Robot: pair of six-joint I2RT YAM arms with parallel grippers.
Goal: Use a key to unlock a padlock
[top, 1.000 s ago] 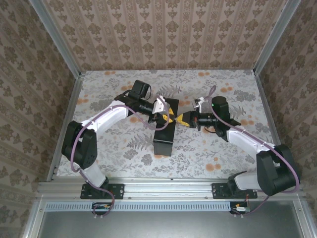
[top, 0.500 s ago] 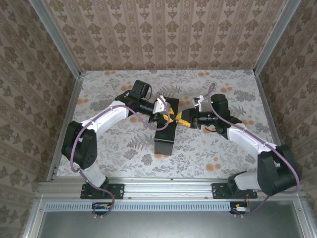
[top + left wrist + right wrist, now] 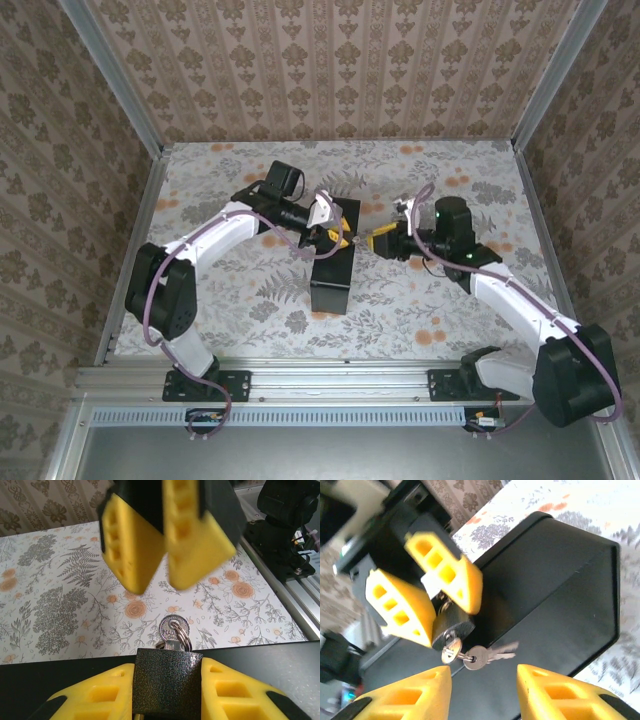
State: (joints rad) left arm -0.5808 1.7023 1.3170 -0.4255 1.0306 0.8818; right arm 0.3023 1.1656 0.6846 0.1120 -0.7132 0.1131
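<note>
The left gripper point(image 3: 167, 672) is clamping the padlock point(image 3: 449, 628) steady so the right gripper point(image 3: 484, 672), fingers parted beside the padlock, can grasp the key point(image 3: 173, 629).

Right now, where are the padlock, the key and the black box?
padlock point(image 3: 167, 680), left wrist view, middle of its dark textured body.
key point(image 3: 172, 628), left wrist view, its round silver head.
black box point(image 3: 331, 287), top external view, its top face.

Left arm reaching forward, elbow bent, wrist turned inward. Left gripper point(image 3: 333, 238) clamped on padlock point(image 3: 167, 679), jaws narrow. Right arm stretched forward-left. Right gripper point(image 3: 379, 241) pointing at left gripper's tips, just beside them, yellow fingers point(image 3: 560, 690) parted.
</note>
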